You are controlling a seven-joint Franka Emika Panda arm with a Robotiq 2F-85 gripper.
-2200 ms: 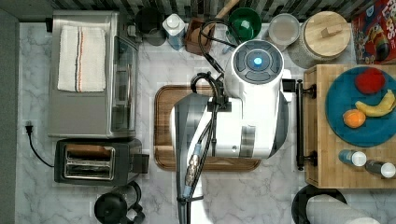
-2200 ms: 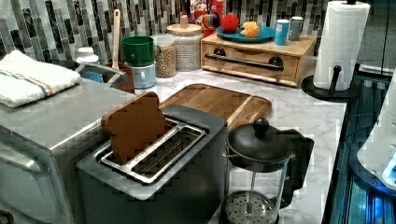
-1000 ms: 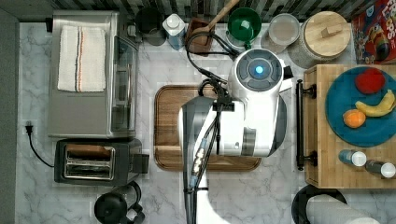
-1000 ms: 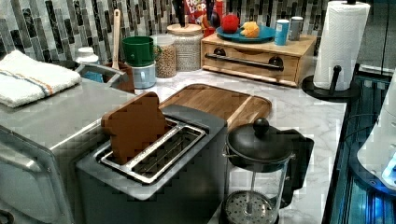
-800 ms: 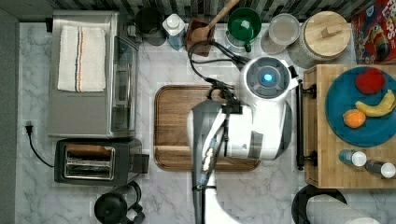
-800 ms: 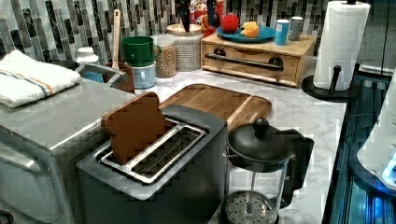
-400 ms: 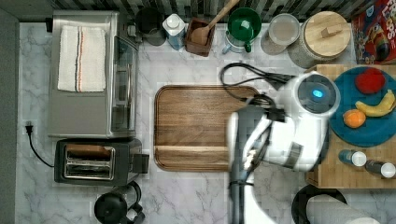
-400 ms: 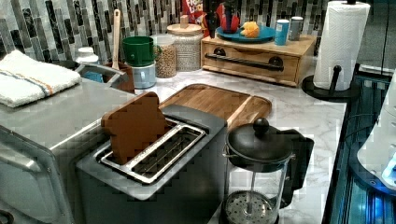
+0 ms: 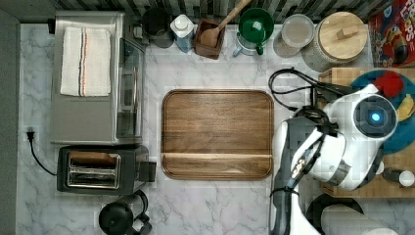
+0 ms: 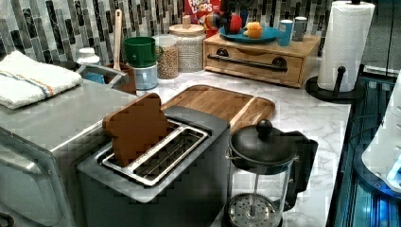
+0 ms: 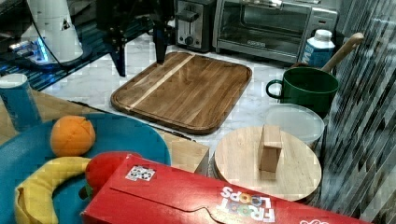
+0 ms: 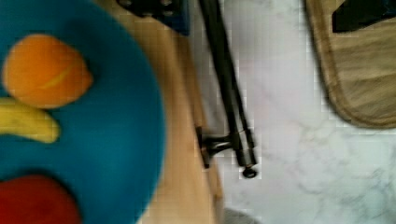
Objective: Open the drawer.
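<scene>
Your arm (image 9: 337, 147) has swung off the tray (image 9: 217, 133) since the earlier frames and now hangs over the top view's right edge, above the blue plate (image 9: 406, 139).

The one label you can read is "FROOT LOOPS", on the red cereal box (image 11: 210, 196).

Your claw (image 12: 257, 11) is spread wide and holds nothing. In the wrist view the handle (image 12: 229, 93) runs beneath the gap between its dark fingers (image 12: 154, 7), and neither finger touches it.

The drawer (image 10: 255, 66) sits shut in its pale wooden box at the far end of the desk (image 10: 307, 113) in the left view, between the lidded jar (image 10: 189, 47) and the paper towel roll (image 10: 343, 42). Its handle is a thin black round bar on short posts. The tray is dark wood with rounded corners, and the desk is white veined marble.
</scene>
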